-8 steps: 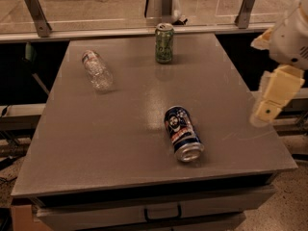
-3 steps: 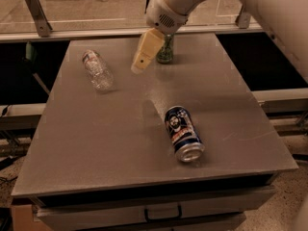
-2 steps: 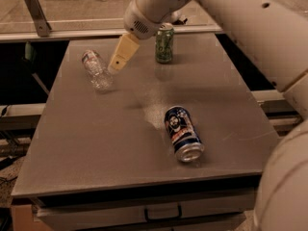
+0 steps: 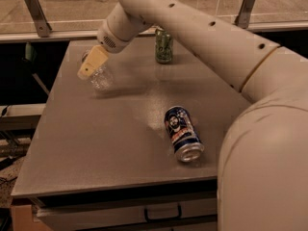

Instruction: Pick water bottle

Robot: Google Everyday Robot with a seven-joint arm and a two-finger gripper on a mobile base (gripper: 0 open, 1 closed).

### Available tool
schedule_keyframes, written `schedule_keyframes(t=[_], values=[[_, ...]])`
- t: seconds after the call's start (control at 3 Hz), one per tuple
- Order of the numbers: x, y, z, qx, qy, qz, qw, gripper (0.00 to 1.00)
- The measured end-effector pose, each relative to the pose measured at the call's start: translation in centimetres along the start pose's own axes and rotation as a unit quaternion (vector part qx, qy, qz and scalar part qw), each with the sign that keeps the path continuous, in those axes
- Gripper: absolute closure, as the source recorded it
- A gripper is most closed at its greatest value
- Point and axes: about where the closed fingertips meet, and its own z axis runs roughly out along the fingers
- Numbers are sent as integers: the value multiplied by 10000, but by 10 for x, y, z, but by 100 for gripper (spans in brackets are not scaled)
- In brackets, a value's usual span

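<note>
In the camera view, the gripper [image 4: 93, 61] has swung from the table's [image 4: 96, 143] three o'clock edge to ten o'clock. It now overlaps the lying water bottle [image 4: 102, 79], so a grasp looks imminent, though I cannot tell whether it is released or clenched. No writing is legible on the bottle, the green can [image 4: 163, 47] at twelve o'clock or the dark blue can [image 4: 183, 133] at five.

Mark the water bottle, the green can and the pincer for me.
water bottle [image 4: 102, 78], camera view, on its clear ribbed body.
green can [image 4: 163, 47], camera view, middle of its side.
pincer [image 4: 87, 67], camera view, near its tip, overlapping the bottle's left end at the table's far left.
</note>
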Motion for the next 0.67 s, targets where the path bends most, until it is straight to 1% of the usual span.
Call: schedule_keyframes(t=[0.33,0.67], values=[[-2,-4,27,182,-85,601,9980,0],[3,-8,37,303,20,1231,9919,0]])
